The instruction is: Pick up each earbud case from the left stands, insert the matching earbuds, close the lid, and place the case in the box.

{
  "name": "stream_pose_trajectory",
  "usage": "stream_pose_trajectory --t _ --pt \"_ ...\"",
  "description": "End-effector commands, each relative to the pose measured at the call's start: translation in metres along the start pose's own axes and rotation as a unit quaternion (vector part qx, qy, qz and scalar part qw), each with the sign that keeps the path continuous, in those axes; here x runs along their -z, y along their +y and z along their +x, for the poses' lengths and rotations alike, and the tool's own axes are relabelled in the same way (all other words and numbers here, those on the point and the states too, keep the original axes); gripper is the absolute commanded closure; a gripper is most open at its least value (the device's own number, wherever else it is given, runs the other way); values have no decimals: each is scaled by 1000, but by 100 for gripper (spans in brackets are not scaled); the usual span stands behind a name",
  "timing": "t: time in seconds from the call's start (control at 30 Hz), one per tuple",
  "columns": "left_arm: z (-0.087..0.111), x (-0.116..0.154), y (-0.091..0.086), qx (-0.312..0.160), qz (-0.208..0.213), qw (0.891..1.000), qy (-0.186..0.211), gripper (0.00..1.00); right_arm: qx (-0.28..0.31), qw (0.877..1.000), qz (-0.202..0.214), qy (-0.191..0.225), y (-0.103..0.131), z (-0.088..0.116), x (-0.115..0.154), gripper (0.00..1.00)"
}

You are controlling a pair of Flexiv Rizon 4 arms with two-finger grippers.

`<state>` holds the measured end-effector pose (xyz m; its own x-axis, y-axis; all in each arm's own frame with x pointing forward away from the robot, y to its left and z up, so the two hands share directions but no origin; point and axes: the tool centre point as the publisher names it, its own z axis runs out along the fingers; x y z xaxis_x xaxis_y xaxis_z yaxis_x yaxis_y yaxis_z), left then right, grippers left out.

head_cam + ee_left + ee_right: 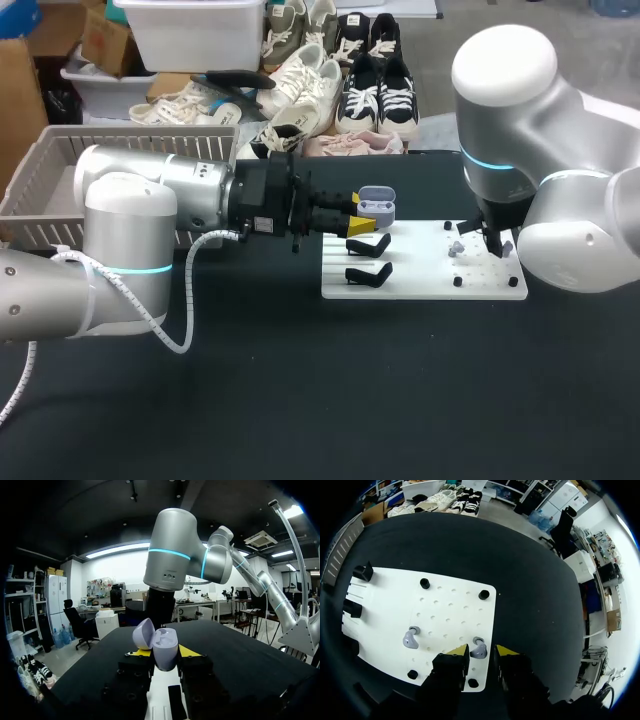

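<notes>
Earbud case (162, 647): lid open, clamped upright in the left gripper (164, 656), above the white board (450, 605).
The right gripper (481, 652) stands slightly parted around a lavender earbud (478, 650), apparently not yet gripping it. An off-centre pinch could flick the earbud away or seat it crooked, and the lid would then jam.

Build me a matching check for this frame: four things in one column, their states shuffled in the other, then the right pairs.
Things:
1. earbud case
2. two black stands
3. left pincer
4. right pincer

States:
A. open, with an earbud on the white board between its fingers
B. lid open
C. shut on the case
D. empty, with nothing resting on them

Pairs: 1-B; 2-D; 3-C; 4-A
</notes>
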<state>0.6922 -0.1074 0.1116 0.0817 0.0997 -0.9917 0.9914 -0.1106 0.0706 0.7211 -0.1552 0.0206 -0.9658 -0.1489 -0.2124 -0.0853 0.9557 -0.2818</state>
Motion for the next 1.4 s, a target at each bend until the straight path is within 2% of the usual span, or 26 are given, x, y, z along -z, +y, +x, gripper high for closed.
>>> stream_pose_trajectory --t 0.03,0.23,0.27,0.3,0.33,0.8,1.17,1.4 --pt "1 0 1 0 0 1000 -1 100 0 1000 -1 2 0 -3 -5 73" --pt "1 0 1 0 0 1000 -1 100 2 1000 -3 2 1 -3 -6 85" --pt "1 0 1 0 0 1000 -1 100 2 1000 -3 3 1 -3 -6 89" --pt "1 0 1 0 0 1000 -1 100 2 1000 -3 3 1 -3 -6 98" --pt "1 0 1 0 0 1000 -1 100 2 1000 -3 3 1 -3 -6 100" --pt "1 0 1 0 0 1000 -1 100 -3 1000 -8 0 0 2 7 100" --pt "1 0 1 0 0 1000 -1 100 9 1000 -10 -12 4 12 48 100" --pt "1 0 1 0 0 1000 -1 100 31 999 -24 18 14 25 77 100"
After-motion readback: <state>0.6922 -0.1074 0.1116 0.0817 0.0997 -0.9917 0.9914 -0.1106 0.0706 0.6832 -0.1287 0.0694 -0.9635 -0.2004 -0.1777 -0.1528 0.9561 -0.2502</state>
